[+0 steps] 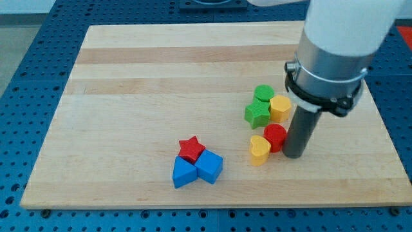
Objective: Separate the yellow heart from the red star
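The yellow heart [259, 149] lies right of the board's middle, touching a red cylinder [275, 137] on its right. The red star [191, 149] sits further to the view's left, just behind the junction of two blue blocks. A clear gap separates heart and star. My tip [295, 153] rests on the board just right of the red cylinder, close to it, and right of the yellow heart.
A blue triangle-like block [184, 173] and a blue cube [210, 166] sit below the red star. A green star [257, 114], a green cylinder [262, 94] and a yellow hexagon [280, 107] cluster above the heart. The wooden board [129, 96] lies on a blue perforated table.
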`<action>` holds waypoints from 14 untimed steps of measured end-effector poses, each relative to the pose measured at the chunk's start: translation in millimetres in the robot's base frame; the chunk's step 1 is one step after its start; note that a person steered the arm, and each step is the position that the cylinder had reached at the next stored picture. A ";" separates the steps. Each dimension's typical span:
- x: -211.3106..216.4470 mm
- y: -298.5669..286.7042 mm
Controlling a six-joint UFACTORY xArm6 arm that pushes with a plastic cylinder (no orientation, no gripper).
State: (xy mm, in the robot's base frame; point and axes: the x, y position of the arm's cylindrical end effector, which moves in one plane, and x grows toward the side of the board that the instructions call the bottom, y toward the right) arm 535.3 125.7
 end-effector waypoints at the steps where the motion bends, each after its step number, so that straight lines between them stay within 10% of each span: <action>1: -6.9 5.4; 10: 27.4 -32.2; 14: -20.7 -184.4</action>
State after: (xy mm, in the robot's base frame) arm 514.6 -58.7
